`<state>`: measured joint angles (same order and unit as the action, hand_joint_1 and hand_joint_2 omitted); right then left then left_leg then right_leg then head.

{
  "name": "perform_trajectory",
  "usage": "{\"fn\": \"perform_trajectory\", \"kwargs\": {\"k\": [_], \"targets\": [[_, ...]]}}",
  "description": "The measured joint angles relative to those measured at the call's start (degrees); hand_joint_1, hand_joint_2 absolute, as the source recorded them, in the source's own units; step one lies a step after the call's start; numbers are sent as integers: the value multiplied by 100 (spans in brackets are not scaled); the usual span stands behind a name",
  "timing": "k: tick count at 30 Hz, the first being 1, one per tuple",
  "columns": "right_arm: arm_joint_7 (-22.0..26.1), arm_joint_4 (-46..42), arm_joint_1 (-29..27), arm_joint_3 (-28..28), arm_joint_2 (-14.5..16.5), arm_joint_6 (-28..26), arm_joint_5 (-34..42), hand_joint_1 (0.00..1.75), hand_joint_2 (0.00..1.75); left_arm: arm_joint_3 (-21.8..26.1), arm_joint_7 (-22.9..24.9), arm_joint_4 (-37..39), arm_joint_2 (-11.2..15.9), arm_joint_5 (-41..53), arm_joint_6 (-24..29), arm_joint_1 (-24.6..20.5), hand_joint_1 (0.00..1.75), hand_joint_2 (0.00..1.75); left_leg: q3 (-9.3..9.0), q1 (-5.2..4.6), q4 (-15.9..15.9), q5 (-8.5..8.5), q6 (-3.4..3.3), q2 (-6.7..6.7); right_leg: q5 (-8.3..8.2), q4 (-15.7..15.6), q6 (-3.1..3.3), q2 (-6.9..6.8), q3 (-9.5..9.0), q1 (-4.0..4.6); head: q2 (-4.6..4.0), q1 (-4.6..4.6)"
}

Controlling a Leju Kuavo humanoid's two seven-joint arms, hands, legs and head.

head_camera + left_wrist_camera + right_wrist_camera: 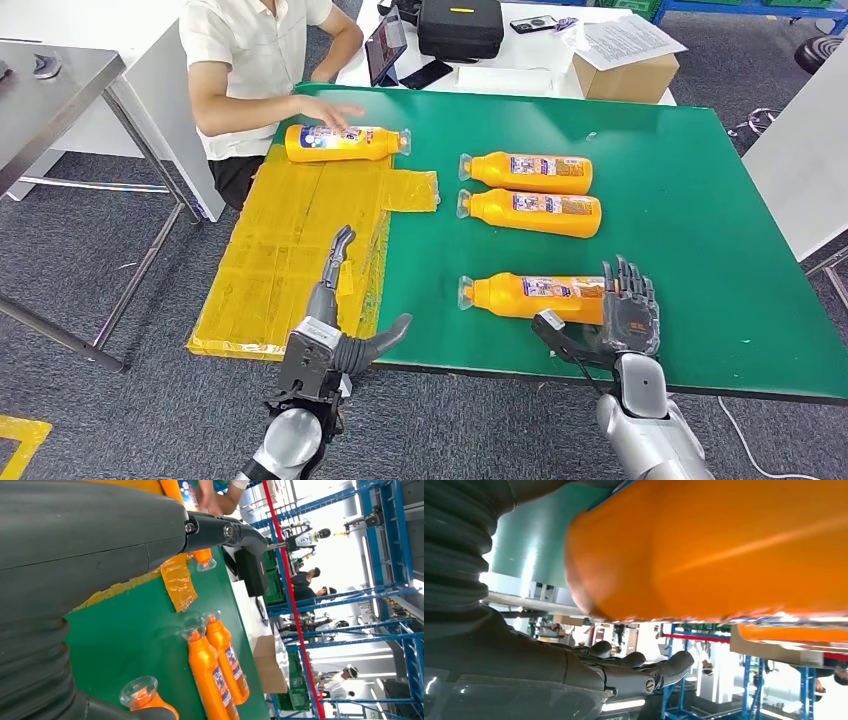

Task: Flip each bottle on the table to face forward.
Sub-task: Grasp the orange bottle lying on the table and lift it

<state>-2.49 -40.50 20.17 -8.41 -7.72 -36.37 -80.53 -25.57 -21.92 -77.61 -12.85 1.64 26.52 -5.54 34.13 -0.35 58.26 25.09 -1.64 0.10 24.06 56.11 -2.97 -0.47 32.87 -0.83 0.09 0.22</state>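
Several orange bottles lie on their sides on the green table (700,200). The far-left bottle (345,143) has a person's hand (335,112) resting on it. Two bottles (530,172) (535,212) lie side by side in the middle, labels up. The nearest bottle (535,297) lies by the front edge. My right hand (628,310) stands at its base end with fingers spread upward and thumb stretched along its near side, not closed on it; the right wrist view has this bottle (724,550) very close. My left hand (340,310) hovers open over the yellow sheet.
A yellow taped sheet (290,250) covers the table's left end. A person sits at the far left corner. Behind the table are a cardboard box (625,70), a black case (460,28) and a tablet (385,50). A metal table (60,80) stands to the left.
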Motion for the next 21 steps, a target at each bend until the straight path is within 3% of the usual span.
{"fn": "perform_trajectory", "kwargs": {"k": [2,3,6,7,10,16,21], "targets": [[-4,90,70,-70,2,43,8,0,175,-25,-4,4,0,0,18,-2,0,175,0,0,0,-1,0,0,0,0,0,0,0,0,0,0],[18,135,104,-100,4,79,28,35,175,-34,-6,7,0,-1,28,-3,0,175,-1,0,0,-1,0,1,0,0,0,2,0,0,0,0],[234,289,215,-178,9,292,198,166,175,-44,-15,21,0,-25,39,-17,0,175,-8,1,0,0,0,10,0,-1,0,12,-3,1,0,1],[350,347,253,-195,8,396,295,175,175,-46,-20,28,0,-40,38,-26,0,175,-11,1,0,1,0,14,0,-1,0,14,-4,1,0,1],[648,515,352,-225,7,667,549,175,175,-49,-40,48,0,-86,33,-56,0,175,-20,1,0,3,1,32,-4,-2,4,25,-7,1,0,2],[788,713,485,-269,7,760,708,175,175,-61,-73,55,0,-110,25,-77,0,175,-31,1,0,-2,0,41,-16,-3,14,36,-8,2,0,2],[1219,842,515,-232,-38,1038,1363,175,175,-72,-160,69,0,-217,20,-102,0,175,-48,3,0,-1,2,57,-17,-4,14,49,-16,4,0,2]]}}
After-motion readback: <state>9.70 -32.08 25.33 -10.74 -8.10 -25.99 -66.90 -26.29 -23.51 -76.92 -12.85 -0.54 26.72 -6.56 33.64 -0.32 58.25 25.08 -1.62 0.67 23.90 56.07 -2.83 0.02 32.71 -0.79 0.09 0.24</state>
